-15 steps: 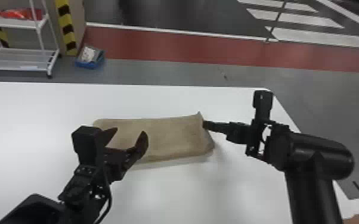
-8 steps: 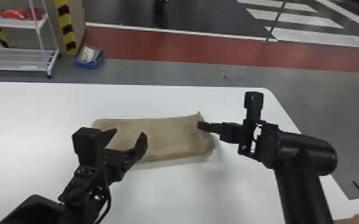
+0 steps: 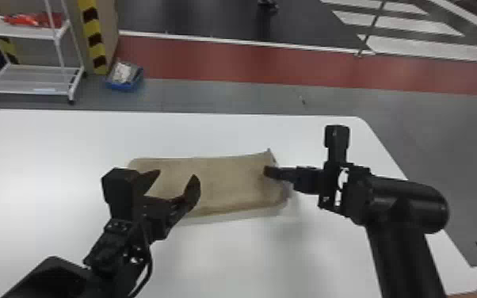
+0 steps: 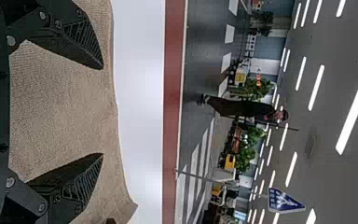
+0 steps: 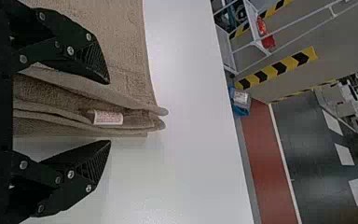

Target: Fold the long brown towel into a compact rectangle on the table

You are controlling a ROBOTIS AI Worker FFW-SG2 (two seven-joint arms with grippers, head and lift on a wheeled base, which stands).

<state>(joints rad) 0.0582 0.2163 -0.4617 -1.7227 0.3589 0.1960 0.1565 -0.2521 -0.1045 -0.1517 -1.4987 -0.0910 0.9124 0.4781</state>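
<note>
white table [image 3: 249, 261] under folded brown towel [image 3: 226, 182]; left gripper [image 3: 178, 174], right gripper [image 3: 268, 171]: jaws released, apart

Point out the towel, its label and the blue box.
Towel [image 3: 226, 182], head view, middle of its upper face.
Label [image 5: 108, 117], right wrist view, its printed face.
Blue box [image 3: 122, 86], head view, its front wall.

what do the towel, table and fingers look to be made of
The towel looks like cotton terry, matte, going by its nubbly weave. The table seems to be smooth laminate or painted board, with soft reflections. The right gripper's fingers could be hard plastic or coated metal, matte black with ribbed pads.
</note>
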